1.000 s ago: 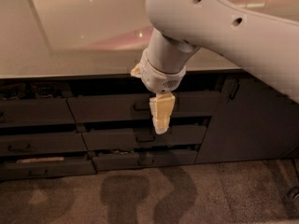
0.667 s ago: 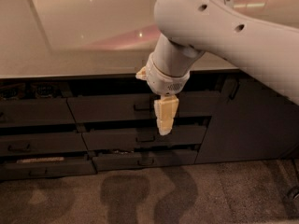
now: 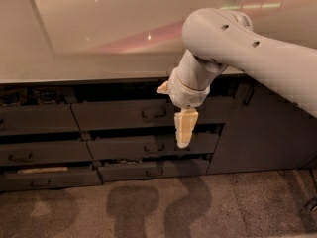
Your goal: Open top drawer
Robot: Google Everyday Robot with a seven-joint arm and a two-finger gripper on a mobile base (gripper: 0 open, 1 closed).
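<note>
The gripper hangs in front of the top drawer, at 4 o'clock from its handle. The counter lies above at 12 o'clock. The cabinet door stands at 3 o'clock.

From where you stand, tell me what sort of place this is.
Probably an office kitchen or break area: a long pale countertop, banks of dark grey drawers below it, including the top drawer, and a carpet-like floor. The tool hangs in front of the drawers, pointing down.
</note>
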